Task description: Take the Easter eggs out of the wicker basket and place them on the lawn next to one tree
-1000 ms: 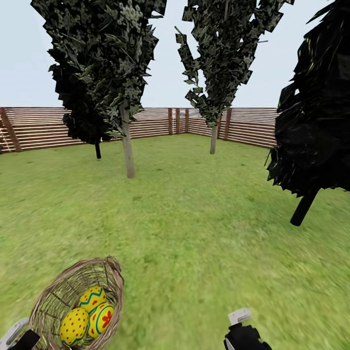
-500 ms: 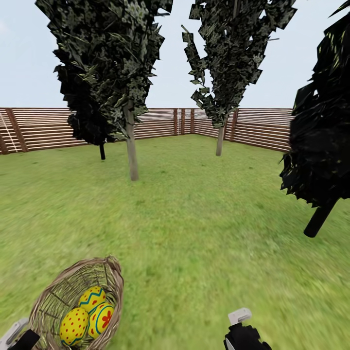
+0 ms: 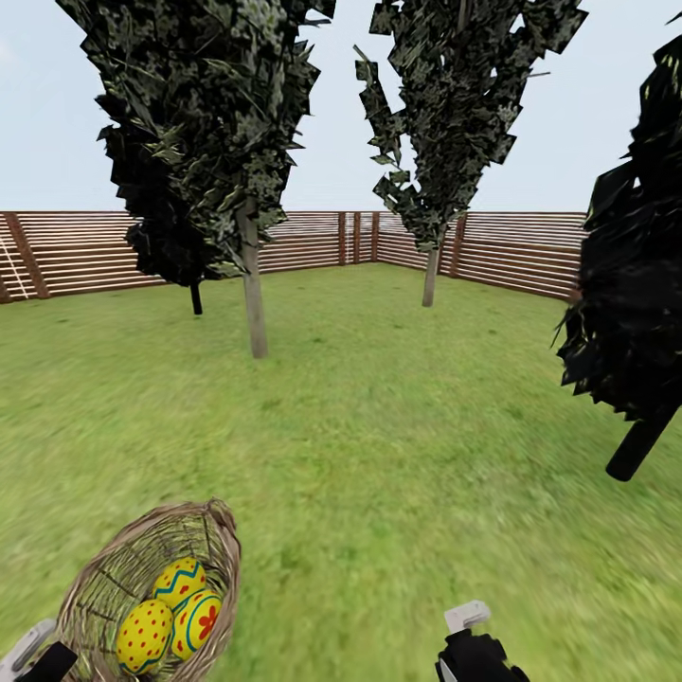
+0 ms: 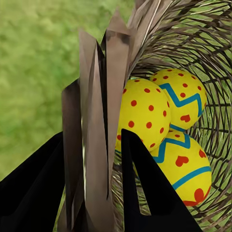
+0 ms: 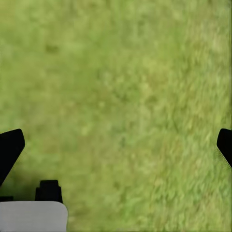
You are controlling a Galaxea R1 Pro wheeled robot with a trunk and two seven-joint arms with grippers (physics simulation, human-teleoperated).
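The left gripper (image 4: 96,193) clamped the wicker basket (image 3: 95,578) rim; the right gripper (image 5: 116,145) gaped wide. Three Easter eggs (image 3: 175,611) risked spilling at seven o'clock if tilted.

The mottled green lawn (image 3: 379,445) is seen carrying four trunks: two pale grey-brown trees (image 3: 253,303) and two near-black trees (image 3: 639,445).
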